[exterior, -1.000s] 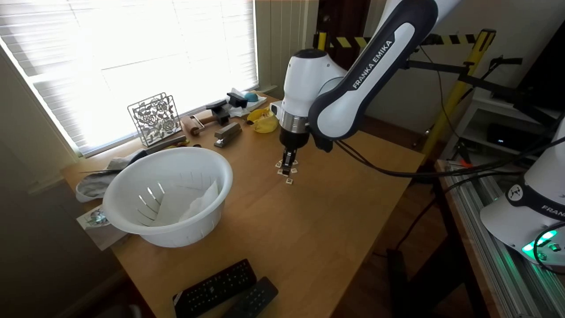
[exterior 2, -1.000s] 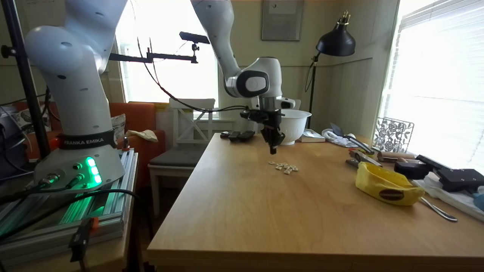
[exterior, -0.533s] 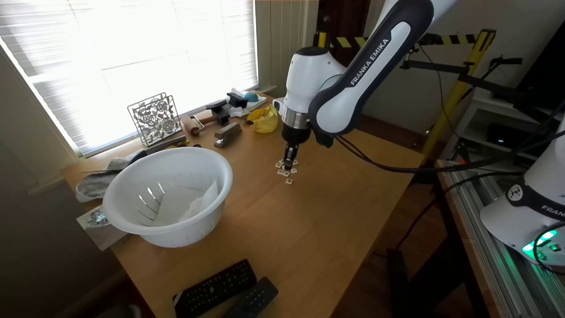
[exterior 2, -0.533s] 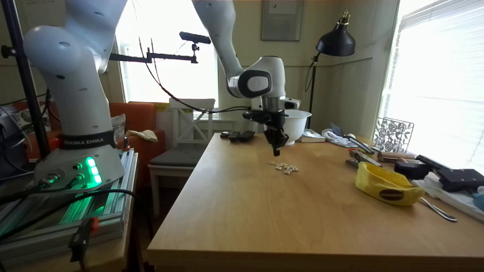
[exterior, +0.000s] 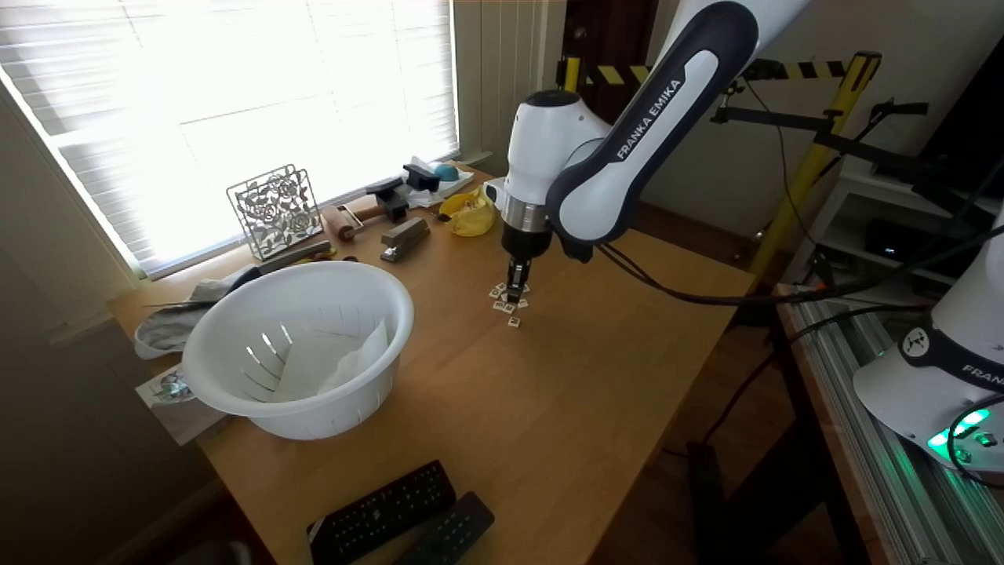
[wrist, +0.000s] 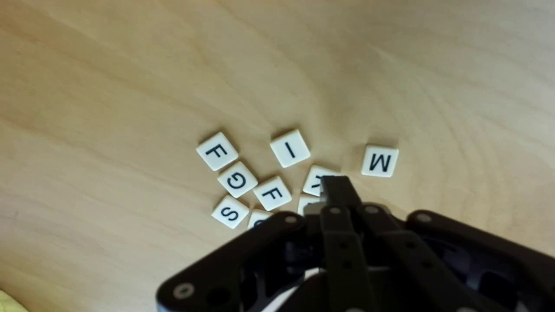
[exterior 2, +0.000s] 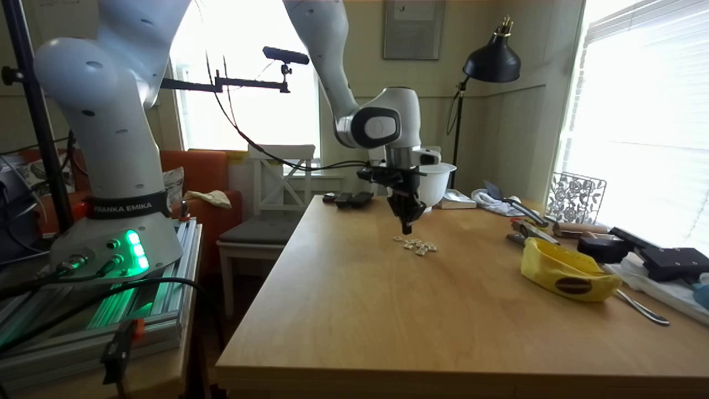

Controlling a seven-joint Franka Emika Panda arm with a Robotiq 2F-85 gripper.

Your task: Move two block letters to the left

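Observation:
Several small whitish letter tiles lie on the wooden table, grouped in both exterior views (exterior: 500,305) (exterior 2: 421,246). In the wrist view the M tile (wrist: 380,161) lies apart on the right. The I tile (wrist: 290,148), an F tile (wrist: 217,151), the G tile (wrist: 237,179), another F tile (wrist: 272,193) and the S tile (wrist: 230,212) lie to the left. My gripper (wrist: 342,188) is shut with nothing visible in it. It covers part of a K-like tile (wrist: 313,181) and other tiles. In both exterior views the gripper (exterior: 514,297) (exterior 2: 407,230) points down above the tiles.
A white bowl (exterior: 329,421) stands on the table, with black remote controls (exterior: 384,510) near it. A yellow object (exterior 2: 570,271), a stapler (exterior: 405,238) and a metal rose-pattern holder (exterior: 274,212) are along the window side.
My gripper has shifted slightly toward the yellow object's side and come down a little closer to the tiles. The tiles have not visibly moved.

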